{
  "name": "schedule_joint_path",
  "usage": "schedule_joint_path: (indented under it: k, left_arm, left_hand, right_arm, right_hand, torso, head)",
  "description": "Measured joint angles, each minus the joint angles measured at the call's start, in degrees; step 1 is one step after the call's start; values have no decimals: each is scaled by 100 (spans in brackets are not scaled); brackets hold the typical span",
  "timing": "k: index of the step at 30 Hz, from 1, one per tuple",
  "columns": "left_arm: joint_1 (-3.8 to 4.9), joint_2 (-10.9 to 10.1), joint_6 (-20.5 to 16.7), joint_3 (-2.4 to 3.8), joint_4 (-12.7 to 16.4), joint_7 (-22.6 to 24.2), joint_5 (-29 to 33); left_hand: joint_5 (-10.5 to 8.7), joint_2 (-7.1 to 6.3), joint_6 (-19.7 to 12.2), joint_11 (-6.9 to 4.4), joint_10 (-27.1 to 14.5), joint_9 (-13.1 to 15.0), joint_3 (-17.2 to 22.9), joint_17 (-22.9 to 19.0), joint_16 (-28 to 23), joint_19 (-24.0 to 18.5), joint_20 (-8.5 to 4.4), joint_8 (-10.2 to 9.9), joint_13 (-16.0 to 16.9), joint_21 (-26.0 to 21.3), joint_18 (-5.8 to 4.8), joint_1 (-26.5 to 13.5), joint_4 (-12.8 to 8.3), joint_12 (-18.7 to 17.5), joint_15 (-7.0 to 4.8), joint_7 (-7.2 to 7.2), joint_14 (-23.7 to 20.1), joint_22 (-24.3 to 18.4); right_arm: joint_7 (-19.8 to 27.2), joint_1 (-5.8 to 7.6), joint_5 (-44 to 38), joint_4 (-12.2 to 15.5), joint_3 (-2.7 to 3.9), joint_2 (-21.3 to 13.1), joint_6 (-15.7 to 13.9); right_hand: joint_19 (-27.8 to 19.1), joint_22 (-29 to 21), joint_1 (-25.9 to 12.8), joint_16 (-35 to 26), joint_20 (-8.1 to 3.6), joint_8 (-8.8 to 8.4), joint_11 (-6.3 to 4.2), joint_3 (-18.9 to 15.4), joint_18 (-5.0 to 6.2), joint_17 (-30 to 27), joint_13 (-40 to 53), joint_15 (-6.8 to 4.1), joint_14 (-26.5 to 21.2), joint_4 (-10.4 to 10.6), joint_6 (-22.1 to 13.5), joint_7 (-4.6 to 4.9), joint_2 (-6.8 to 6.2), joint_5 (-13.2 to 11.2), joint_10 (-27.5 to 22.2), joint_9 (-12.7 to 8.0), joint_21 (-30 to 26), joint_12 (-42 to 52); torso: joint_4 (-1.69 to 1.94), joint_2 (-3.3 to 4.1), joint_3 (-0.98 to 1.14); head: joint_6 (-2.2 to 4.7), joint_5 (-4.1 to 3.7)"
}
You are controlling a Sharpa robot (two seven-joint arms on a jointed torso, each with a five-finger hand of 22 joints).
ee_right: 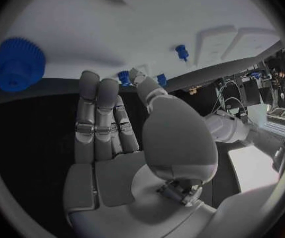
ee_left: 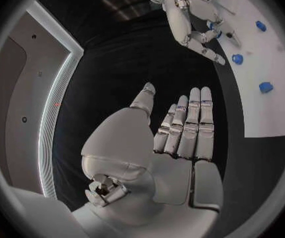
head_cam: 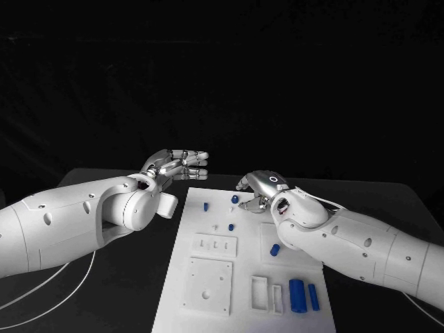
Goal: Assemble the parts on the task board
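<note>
Head view, near to far: the white task board (head_cam: 244, 305) lay mid-bench, carrying two blue cylinders (head_cam: 298, 295) at five o'clock, one blue peg (head_cam: 274, 250) at centre, two small blue parts (head_cam: 205, 206) toward twelve. Right hand (head_cam: 260, 190) moved over the board's far edge, fingers (ee_right: 97, 116) extended together near a blue gear (ee_right: 17, 63), holding nothing I could see. Left hand (head_cam: 178, 164) hovered off the board at eleven o'clock, fingers (ee_left: 189, 127) straight, empty. Judged step: reaching for a part; next needs a closing pinch.

The task board (head_cam: 207, 277) is white, on a black table (head_cam: 382, 201). Its parts (head_cam: 298, 295) are blue and white. Both hands are silver.
</note>
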Motion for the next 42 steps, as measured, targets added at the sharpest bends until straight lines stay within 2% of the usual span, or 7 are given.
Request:
schedule_joint_path:
  k: [8, 11, 14, 20, 24, 31, 42]
  left_arm:
    - [7, -21, 3, -1, -123, 11, 0]
    - [7, -39, 7, -1, -140, 14, 0]
    - [8, -60, 10, -1, -146, 17, 0]
    - [8, -96, 22, -1, -145, 25, -1]
    - [9, -105, 32, -1, -145, 29, -1]
    - [9, -113, 50, -1, -136, 32, 0]
    - [9, -118, 68, -2, -96, 32, -3]
  left_hand:
    - [0, 0, 0, 0, 0, 0, 0, 0, 0, 0, 0, 0, 0, 0, 0, 0, 0, 0, 0, 0, 0, 0]
    - [0, 0, -56, 0, 0, -1, 0, 0, 0, 0, 0, 0, 0, 0, 0, 0, 0, 0, 0, 5, 0, 0]
    - [0, 0, -92, 0, 0, -5, 0, 0, 0, 0, 0, 0, 0, 0, 0, 0, 0, 0, 0, 10, 0, 0]
    - [0, 0, -92, 0, 0, -5, 0, 0, 0, 0, 0, 0, 0, 0, 0, 0, 0, 0, 0, 10, 0, 0]
    - [0, 0, -92, 0, 0, -5, 0, 0, 0, 0, 0, 0, 0, 0, 0, 0, 0, 0, 0, 10, 0, 0]
    - [0, 0, -92, 0, 0, -4, 0, 0, 0, 0, 0, 0, 0, 0, 0, 0, 0, 0, 0, 10, 0, 0]
    - [0, 0, -92, 0, 0, -4, 0, 0, 0, 0, 0, 0, 0, 0, 0, 0, 0, 0, 0, 10, 0, 0]
  right_arm:
    - [49, 0, 143, 560, 73, -591, -83]
    - [66, 2, 220, 747, 149, -843, -63]
    - [84, 3, 301, 855, 209, -1079, -5]
    - [127, 3, 509, 925, 298, -1322, 151]
    - [159, 2, 698, 917, 350, -1397, 303]
    - [172, 1, 933, 748, 390, -1427, 668]
    - [163, 1, 1114, 416, 398, -1260, 1139]
  right_hand:
    - [2, -1, -221, 53, -2, 0, -171, 511, -2, -6, -10, -22, -15, -221, 121, 120, 94, 7, 709, 0, 110, 0]
    - [14, 112, -464, 98, -94, 0, -285, 1118, -29, 39, -4, -137, -12, -278, 209, 172, 75, 586, 1255, 9, 267, 0]
    - [20, 187, -512, 117, -208, 0, -433, 1253, -166, 76, 44, -230, -36, -274, 295, 124, 66, 552, 1737, 22, 334, 23]
    - [7, 336, -487, 124, -422, 0, -698, 525, -357, 182, 717, -403, 12, -207, 273, 51, 41, 417, 2478, 30, 593, 449]
    - [0, 846, -335, 497, -477, 5, -742, -263, -506, 711, 3736, -458, -35, -127, 152, 34, 193, 373, 1574, 78, 1477, 2968]
    - [-1, 1287, -331, 1478, -390, 5, -693, -400, -510, 2530, 6261, -356, -91, -75, -12, 93, 264, 401, 1535, 187, 2366, 5474]
    - [19, 1287, -330, 1547, -370, 5, -671, -467, -513, 3016, 6607, -332, -34, -4, -155, 95, 264, 489, 1679, 175, 2597, 5764]
  torso:
    - [-73, -48, 46]
    - [-105, -69, 64]
    - [-137, -89, 77]
    - [-199, -116, 104]
    - [-212, -121, 117]
    - [-208, -120, 103]
    - [-207, -116, 97]
  head:
    - [14, 5]
    - [15, 10]
    - [17, 18]
    - [7, 45]
    - [-7, 51]
    - [-33, 34]
    - [-73, -23]
